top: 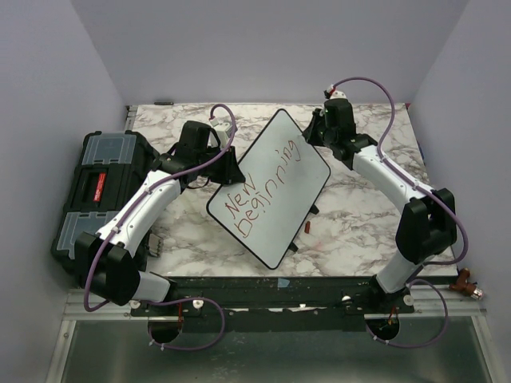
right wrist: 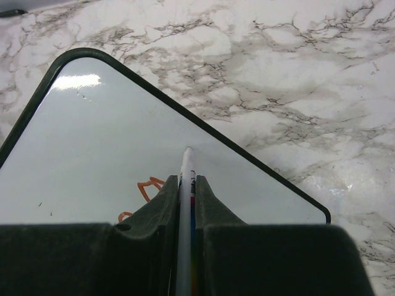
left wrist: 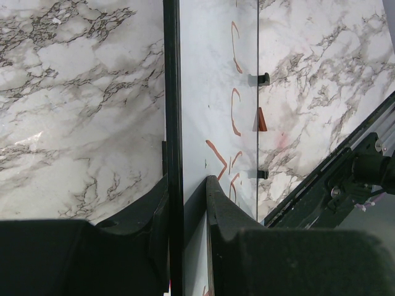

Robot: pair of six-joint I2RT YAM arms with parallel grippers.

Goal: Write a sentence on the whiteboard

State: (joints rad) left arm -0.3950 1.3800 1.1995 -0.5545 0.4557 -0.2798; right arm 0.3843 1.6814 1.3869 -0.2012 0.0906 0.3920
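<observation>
Left hand (left wrist: 185, 188) is clamped on the whiteboard (top: 291, 211) edge, seemingly to steady it on the desk (top: 359, 223). Marker (right wrist: 187, 163) is pinched in right hand (right wrist: 185, 180) over the far corner, beyond the sentence (top: 267, 187).

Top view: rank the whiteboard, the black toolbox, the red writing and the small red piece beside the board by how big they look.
1-2. whiteboard and black toolbox: about alike, and the left arm hides part of the toolbox, so no ranking.
3. red writing.
4. small red piece.
</observation>
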